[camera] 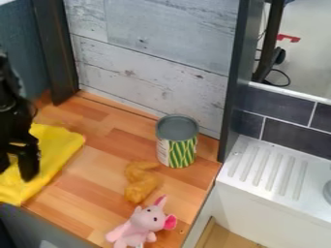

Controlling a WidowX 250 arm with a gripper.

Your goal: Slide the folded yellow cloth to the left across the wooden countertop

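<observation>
Currently, my claw (pixel 15 173) is hanging at the left of the view, its two fingers standing apart, with nothing showing between them but yellow fabric beyond. Item, one yellow cloth (pixel 55 147): lying under and around my fingertips at the left of the wooden counter (pixel 90 186), spreading low and loose, presumably because limp fabric is taking the shape of whatever is bearing it; whether I am touching it, I cannot tell. Item, one can (pixel 177 147), green and yellow in pattern with a grey top: standing upright near the back panel (pixel 145 63), its round base apparently giving it steady footing. Item, one orange-brown curved piece (pixel 140 183): lying in front of the can and apart from it, its bent form probably resisting a roll. Item, one pink plush toy (pixel 141 225): resting near the front edge, head and ears facing up, its soft body likely settling under its own weight. Item, one white ridged drainboard (pixel 268 169): sitting to the right, beyond the counter's edge, its grooves seemingly serving for runoff.
</observation>
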